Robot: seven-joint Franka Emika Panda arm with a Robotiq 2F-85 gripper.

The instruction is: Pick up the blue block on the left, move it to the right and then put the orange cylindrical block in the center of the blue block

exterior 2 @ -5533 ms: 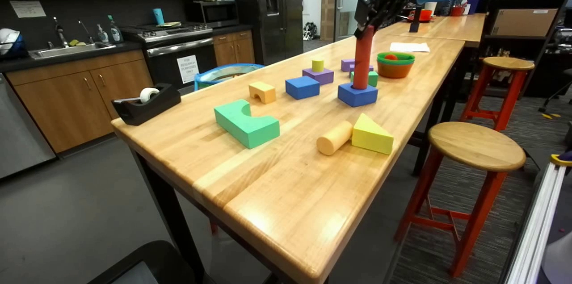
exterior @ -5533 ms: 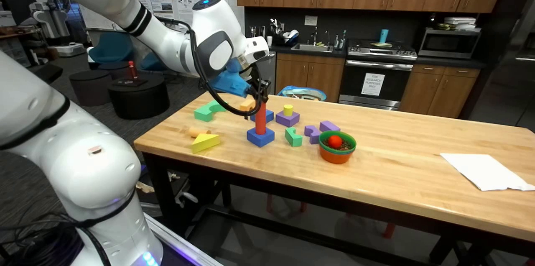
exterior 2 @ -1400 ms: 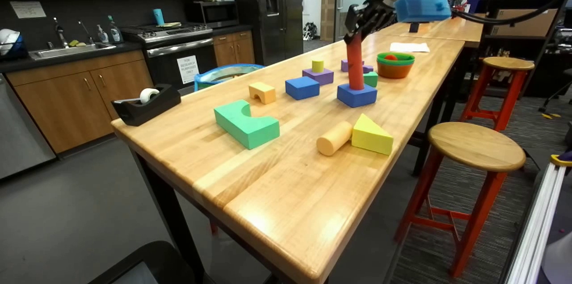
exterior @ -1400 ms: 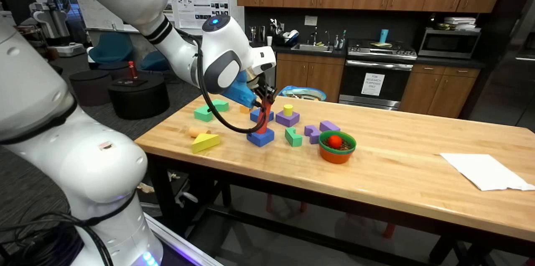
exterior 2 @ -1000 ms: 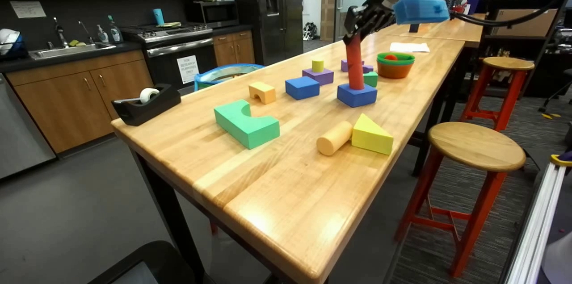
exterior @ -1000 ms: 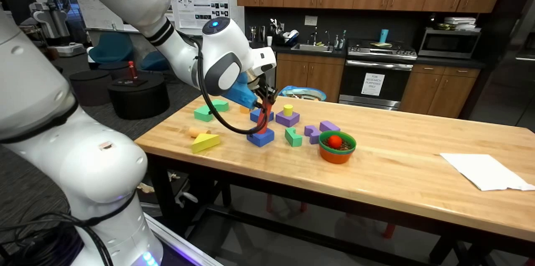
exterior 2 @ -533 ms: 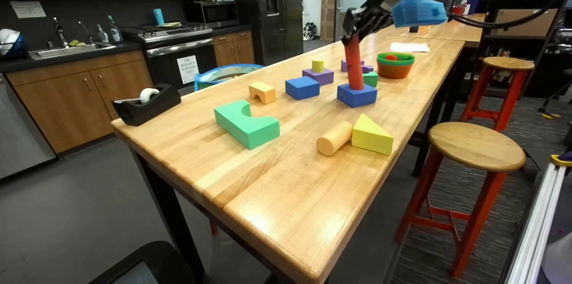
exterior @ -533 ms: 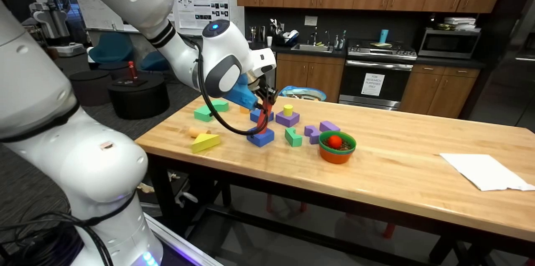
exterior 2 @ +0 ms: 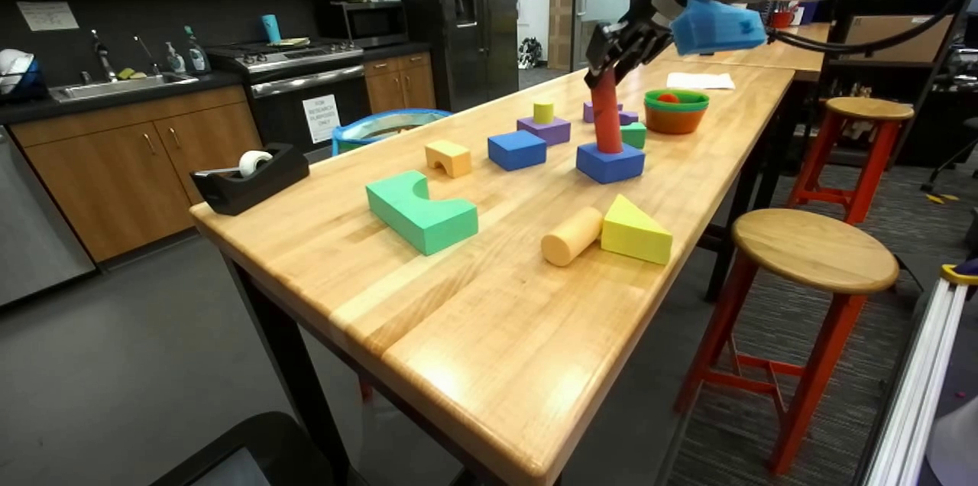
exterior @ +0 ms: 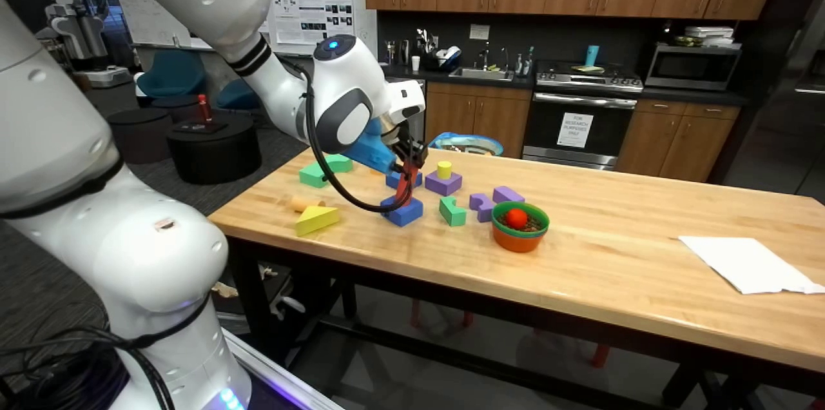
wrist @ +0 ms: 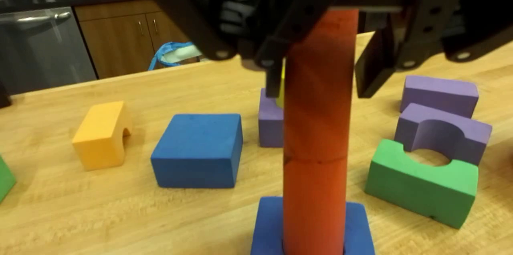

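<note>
At left in an exterior view, you see a yellow wedge [exterior: 317, 220] by the near edge of the table [exterior: 612, 255]. Next, your orange cylindrical block [wrist: 314, 191] stands slightly tilted on the middle of the blue block [exterior 2: 611, 169], your gripper [wrist: 319, 91] parted around its top, a thin gap on each side. To the right lies a green notched block [exterior: 454, 214].

The parted jaws straddle the slender orange-red toy cylinder [wrist: 316, 138], a thin gap showing left of it in the wrist view. There, beyond the cylinder, a low purple block [wrist: 270, 128] stands in the way; right of the cylinder, a notched green block [wrist: 425, 187]; left, a squarish mid-blue block [wrist: 196, 138], with a lane of bare wooden table [wrist: 256, 173] between. In an exterior view, a black cable loop [exterior: 312, 120] crosses before the cylinder.
</note>
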